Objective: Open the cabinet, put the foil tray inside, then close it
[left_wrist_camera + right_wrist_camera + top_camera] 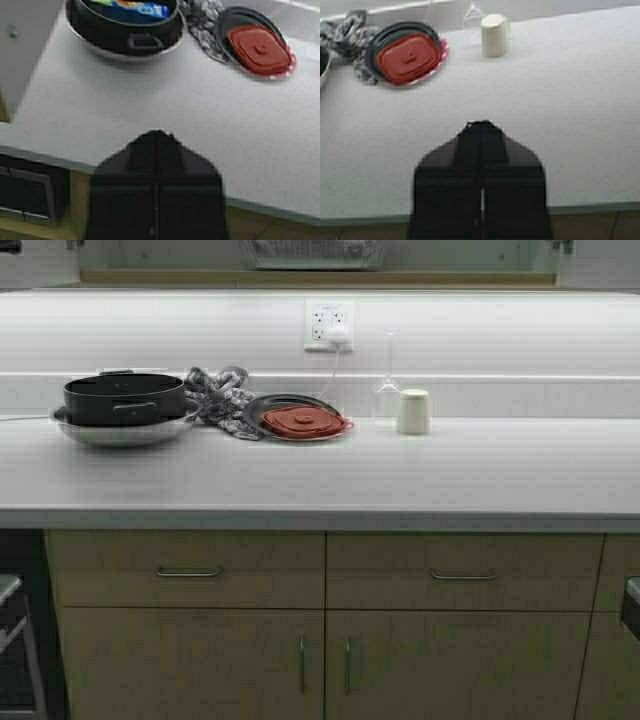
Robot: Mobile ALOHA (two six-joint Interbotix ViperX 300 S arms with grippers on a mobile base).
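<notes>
High at the cabinet (150, 278), foil tray (312, 252), well apart from both closed jaws.

Left hand (157, 137) fingers pressed together, held level. Right hand (481, 127) same pose.

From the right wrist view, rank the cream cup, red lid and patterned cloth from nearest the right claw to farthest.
1. Cream cup, straight ahead of the shut right claw near the backsplash.
2. Red lid, on the dark plate, off toward the robot's left.
3. Patterned cloth, beyond the plate, farthest left.
</notes>
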